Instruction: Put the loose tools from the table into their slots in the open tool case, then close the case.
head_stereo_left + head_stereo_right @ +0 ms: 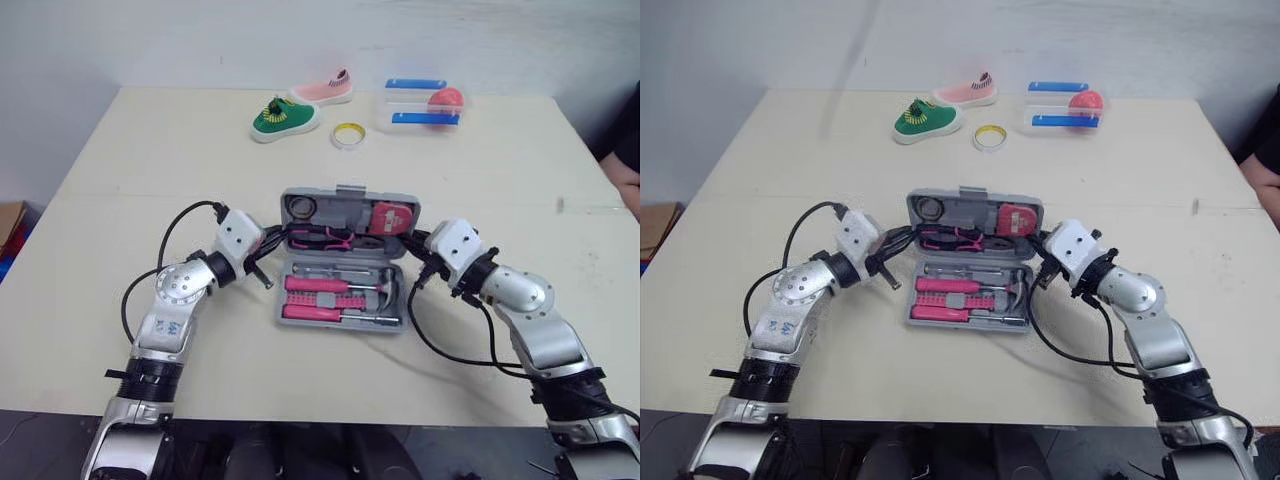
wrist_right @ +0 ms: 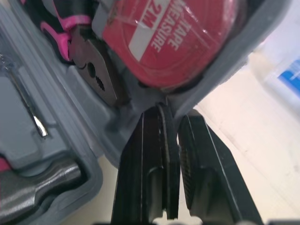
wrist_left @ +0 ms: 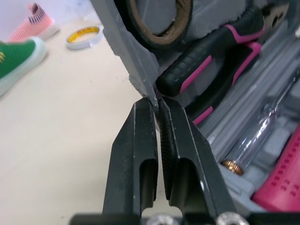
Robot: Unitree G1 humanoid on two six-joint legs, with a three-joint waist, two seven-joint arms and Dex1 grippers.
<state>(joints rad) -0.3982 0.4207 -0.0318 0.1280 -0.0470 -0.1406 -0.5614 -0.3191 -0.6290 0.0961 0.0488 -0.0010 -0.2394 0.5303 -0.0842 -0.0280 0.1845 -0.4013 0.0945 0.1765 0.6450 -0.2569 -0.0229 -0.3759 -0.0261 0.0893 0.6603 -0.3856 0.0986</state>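
Left gripper (image 3: 157,101) and right gripper (image 2: 171,110), jaws pinched narrow on opposite rims of the lid (image 1: 350,194) of the grey plastic tool case (image 1: 342,327), apparently to fold it squarely shut.

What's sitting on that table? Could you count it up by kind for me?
Small knitted shoes: 2 (green shoe, pink shoe)
Roll of yellow tape: 1
Clear plastic box with blue strips: 1
Red round thing in that box: 1
Open grey plastic tool case: 1
Total: 6
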